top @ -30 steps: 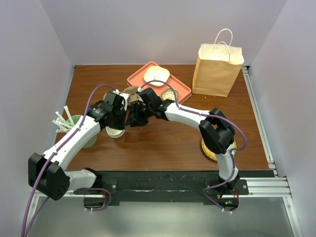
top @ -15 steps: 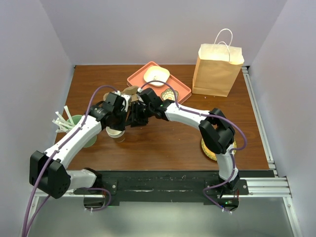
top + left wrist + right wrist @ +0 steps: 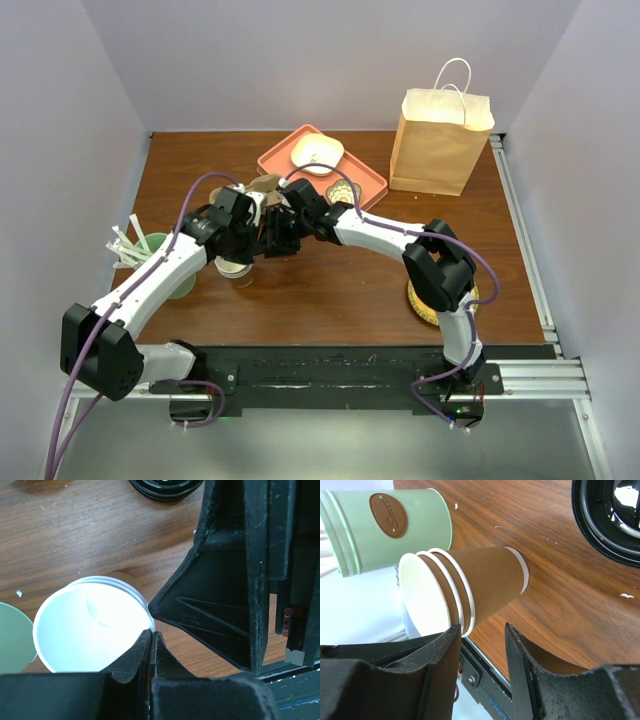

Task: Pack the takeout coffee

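left pincer (image 3: 151, 641) is pressing its fingers almost together at the rim of the cup stack (image 3: 90, 627), one finger over the cream-white inside and one outside. it seems to be pinching the top cup's wall, probably to lift that cup free. right pincer (image 3: 481, 632) is standing narrowly parted just beside it, one finger against or nearly against the nested rims, with nothing between its fingers. my guess is that it is bracing the lower cups. both are crowding one spot, so the top view is showing little there. takeout coffee, meaning a lidded cup, is not showing plainly in any view. a black lid (image 3: 612, 520) is lying on the table (image 3: 560, 605) near the stack, and i cannot tell whether a cup is sitting beneath it. green canister (image 3: 390, 525) is standing just beside the stack. paper bag (image 3: 440, 145) is waiting upright at the far right, well apart, handles up.
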